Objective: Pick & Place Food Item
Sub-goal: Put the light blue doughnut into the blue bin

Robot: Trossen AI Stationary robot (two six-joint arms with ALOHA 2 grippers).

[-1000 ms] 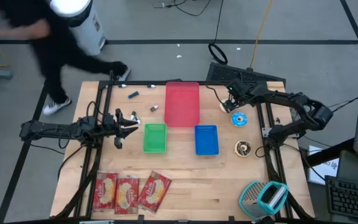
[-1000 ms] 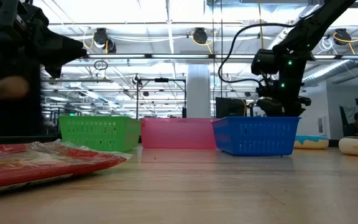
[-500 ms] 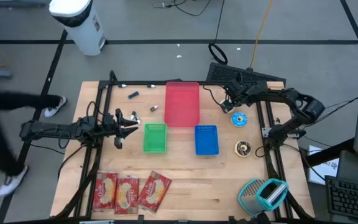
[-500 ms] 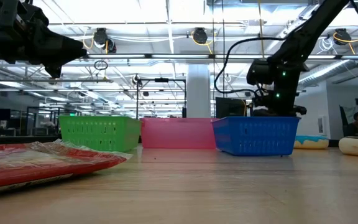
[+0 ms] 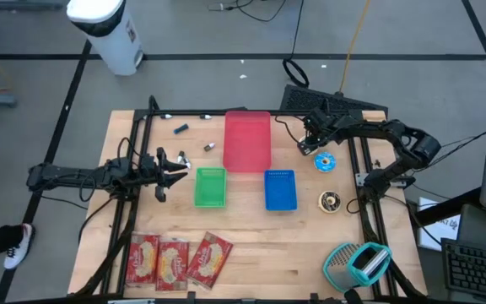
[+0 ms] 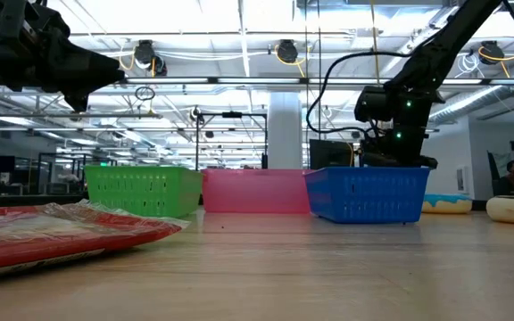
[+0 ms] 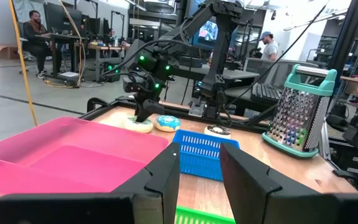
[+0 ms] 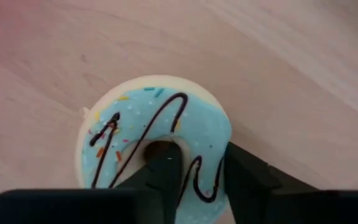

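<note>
A doughnut [image 8: 148,124] with pale blue icing and a dark drizzle lies flat on the table, right of the pink tray [image 5: 247,140]. My right gripper [image 5: 305,143] slants down onto it and is shut on its ring. A bright blue doughnut [image 5: 324,161] and a chocolate one [image 5: 330,201] lie nearer on the right. A green basket [image 5: 210,187] and a blue basket [image 5: 280,189] stand mid-table. My left gripper [image 5: 175,163] hovers level at the left, open with nothing between its fingers. My right gripper has one finger [image 8: 165,167] in the doughnut's hole and the other [image 8: 246,171] outside its rim. The stretch of ring [image 8: 201,167] between them is pinched. The fingers come from above, slanting down. The doughnut lies flat on the table.
Three red snack packets [image 5: 175,260] lie at the near left edge. A teal-handled grater [image 5: 357,266] lies at the near right corner. Small dark and metal parts [image 5: 180,128] lie at the far left. Bare wood lies between the baskets and the near edge.
My right gripper has sunk and shifted a little toward the pink tray, down onto the pale blue doughnut. A person who stood beyond the table's far left corner has walked off to the left.
</note>
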